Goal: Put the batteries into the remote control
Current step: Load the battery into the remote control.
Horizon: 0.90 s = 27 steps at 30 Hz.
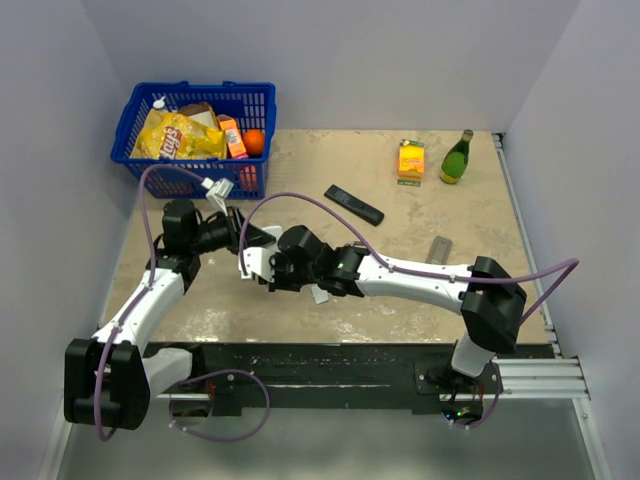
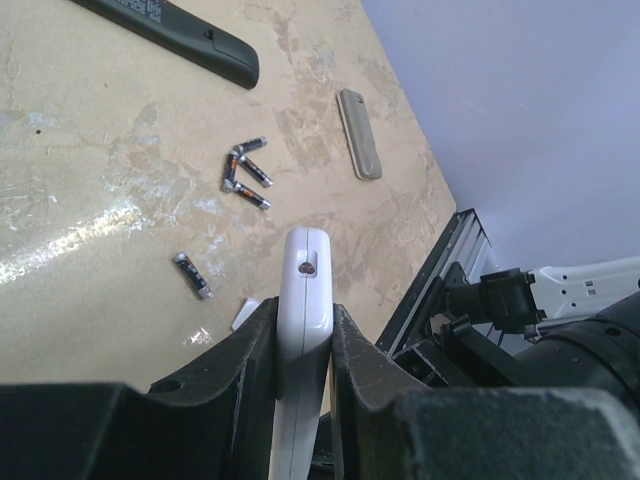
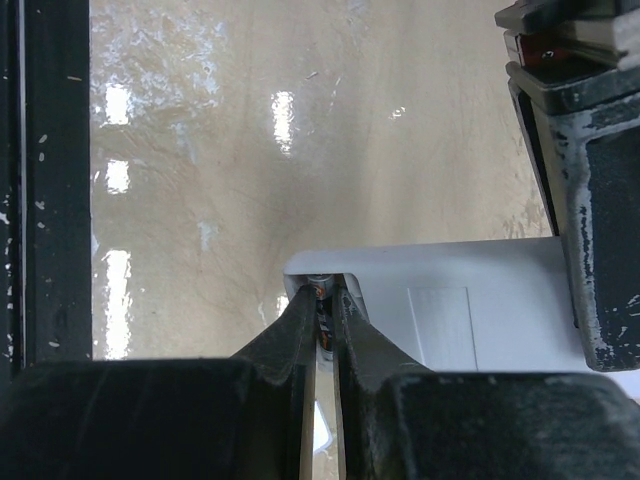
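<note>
My left gripper (image 2: 303, 320) is shut on a white remote control (image 2: 305, 290), held on edge above the table. In the top view the remote control (image 1: 255, 262) sits between my left gripper (image 1: 243, 240) and my right gripper (image 1: 283, 270). My right gripper (image 3: 323, 300) is shut on a dark battery (image 3: 321, 303). Its tip is inside the open compartment at the corner of the white remote control (image 3: 450, 300). Several loose batteries (image 2: 245, 175) lie on the table beyond, and one battery (image 2: 193, 274) lies nearer.
A black remote (image 1: 353, 204) lies mid-table, with a grey cover piece (image 1: 439, 247) to its right. A small white piece (image 2: 245, 313) lies under the held remote. A blue basket (image 1: 195, 125) of groceries stands back left. A yellow box (image 1: 411, 158) and a green bottle (image 1: 457, 157) stand back right.
</note>
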### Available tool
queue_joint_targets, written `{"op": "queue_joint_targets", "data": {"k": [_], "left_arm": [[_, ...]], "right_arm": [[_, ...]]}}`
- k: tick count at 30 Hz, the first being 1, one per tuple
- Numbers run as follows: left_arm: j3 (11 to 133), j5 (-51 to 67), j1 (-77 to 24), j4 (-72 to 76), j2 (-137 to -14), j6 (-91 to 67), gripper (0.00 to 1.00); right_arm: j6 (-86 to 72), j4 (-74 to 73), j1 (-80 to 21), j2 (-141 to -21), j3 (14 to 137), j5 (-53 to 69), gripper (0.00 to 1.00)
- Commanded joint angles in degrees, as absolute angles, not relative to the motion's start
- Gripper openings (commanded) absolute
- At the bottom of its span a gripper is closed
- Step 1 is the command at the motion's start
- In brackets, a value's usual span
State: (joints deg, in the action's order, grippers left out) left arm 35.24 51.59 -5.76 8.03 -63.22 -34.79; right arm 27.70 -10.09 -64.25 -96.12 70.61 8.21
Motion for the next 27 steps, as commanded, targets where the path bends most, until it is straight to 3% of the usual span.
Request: {"op": "queue_joint_targets", "data": {"k": [1, 27], "left_arm": [[37.2, 54.3, -6.3, 13.4, -60.9, -41.1, 0.0], [40.6, 56.7, -5.6, 12.0, -63.4, -38.9, 0.0]], "right_arm": [[27.9, -16.6, -65.3, -99.8, 70.8, 7.3, 0.0], [30.6, -22.8, -70.0, -102.1, 71.4, 13.0, 0.0]]}}
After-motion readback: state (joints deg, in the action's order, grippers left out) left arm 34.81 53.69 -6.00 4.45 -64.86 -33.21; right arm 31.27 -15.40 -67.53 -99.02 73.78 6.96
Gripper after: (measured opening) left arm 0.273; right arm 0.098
